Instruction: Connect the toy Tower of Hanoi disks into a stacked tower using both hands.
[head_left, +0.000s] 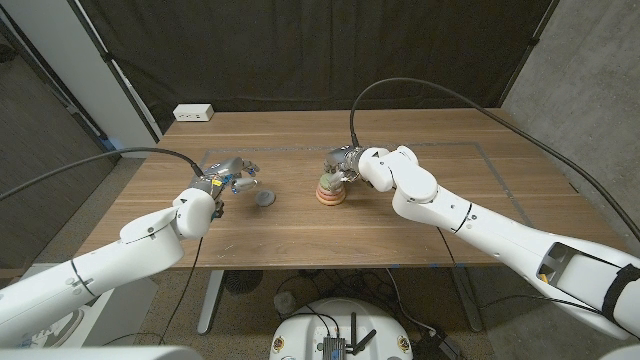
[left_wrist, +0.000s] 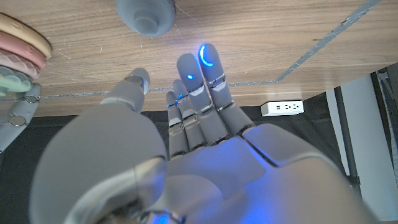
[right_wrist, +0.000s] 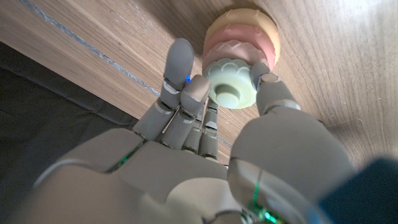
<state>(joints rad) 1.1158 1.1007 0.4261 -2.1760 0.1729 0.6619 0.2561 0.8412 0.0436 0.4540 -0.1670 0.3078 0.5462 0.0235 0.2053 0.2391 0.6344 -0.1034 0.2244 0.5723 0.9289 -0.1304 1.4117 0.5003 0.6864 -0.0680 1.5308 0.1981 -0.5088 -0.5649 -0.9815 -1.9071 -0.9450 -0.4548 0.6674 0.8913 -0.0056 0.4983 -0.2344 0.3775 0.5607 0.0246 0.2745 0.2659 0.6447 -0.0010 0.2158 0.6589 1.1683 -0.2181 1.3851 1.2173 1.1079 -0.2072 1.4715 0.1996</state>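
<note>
Nearest us, our two white arms reach over the front edge of the wooden table. On the left, our left hand is released, fingers apart, holding nothing. Just beside it, toward the table's middle, a grey disk lies loose on the wood.

Further right, near the middle, stands the stacked tower: a cream disk at the base, pink ones above, a pale green disk uppermost. Our right hand grasps that green disk between thumb and fingers.

We judge the tower unfinished while the grey disk lies apart. If the green disk goes on tilted, or we squeeze sideways, the stack could slide or topple. We see no containers.
</note>
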